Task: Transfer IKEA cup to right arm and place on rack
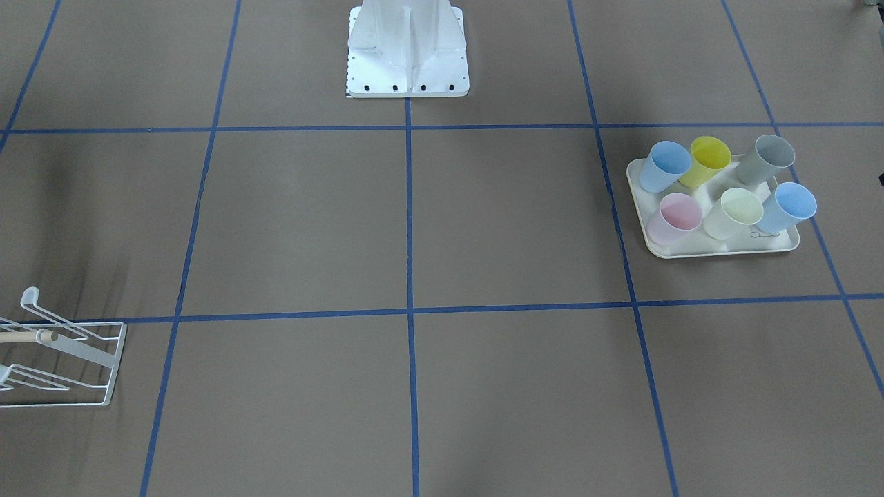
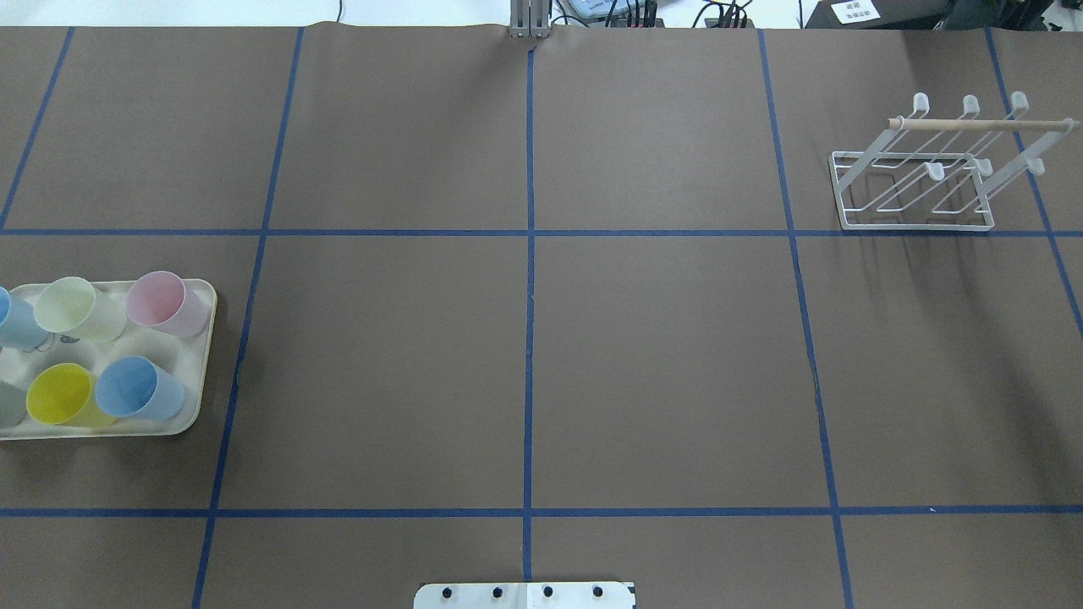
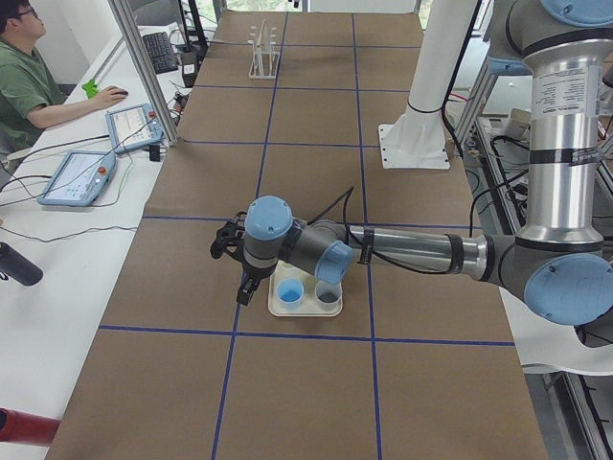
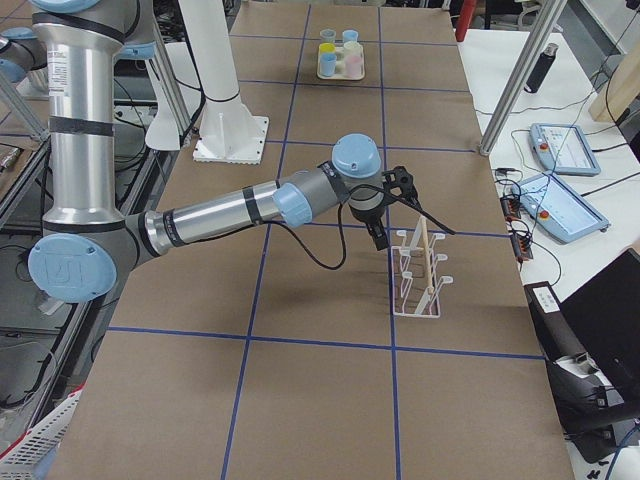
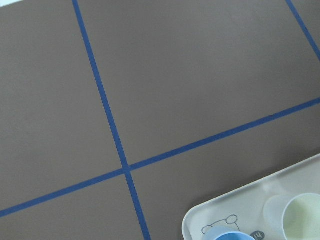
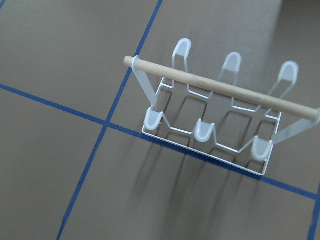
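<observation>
Brown paper covers the table (image 2: 660, 364), blue tape marking it into a grid. On the robot's left side, six cups (image 1: 733, 212) stand upright on a cream tray (image 1: 718, 250), packed in two rows of three: two blue, one yellow, one grey, one pink, one pale green.

The left gripper (image 3: 246, 287) hangs over the table just beside the tray's outer edge. Its wrist camera catches only a tray corner and two cup rims. Are its fingers open or closed? From this side angle, open.

Across on the robot's right sits the white wire rack (image 2: 918, 227), prongs up and a wooden dowel (image 2: 973, 123) along its top. The right gripper (image 4: 379, 238) hovers above it, not touching the prongs. Its fingers are open too.
</observation>
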